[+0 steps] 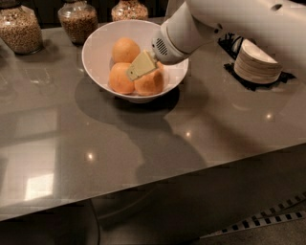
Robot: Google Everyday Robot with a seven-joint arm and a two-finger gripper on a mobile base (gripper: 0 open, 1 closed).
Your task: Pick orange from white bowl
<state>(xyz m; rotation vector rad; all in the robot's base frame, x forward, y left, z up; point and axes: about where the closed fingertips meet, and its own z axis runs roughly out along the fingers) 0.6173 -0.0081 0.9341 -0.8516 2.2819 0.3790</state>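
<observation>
A large glossy white bowl (98, 48) stands on the grey table and holds four oranges: one at the back (125, 50), one at the front left (119, 79), one at the front right (151, 82) and one mostly hidden behind the gripper. My gripper (138, 68) reaches down into the bowl from the right on a white arm. Its yellowish finger lies over the oranges, its tip between the front left and front right ones.
Three glass jars of grain (18, 28) (78, 20) (129, 8) stand along the back edge. A stack of small white dishes (257, 62) sits on a black mat at the right. The grey table's (95, 153) front edge runs across the lower frame.
</observation>
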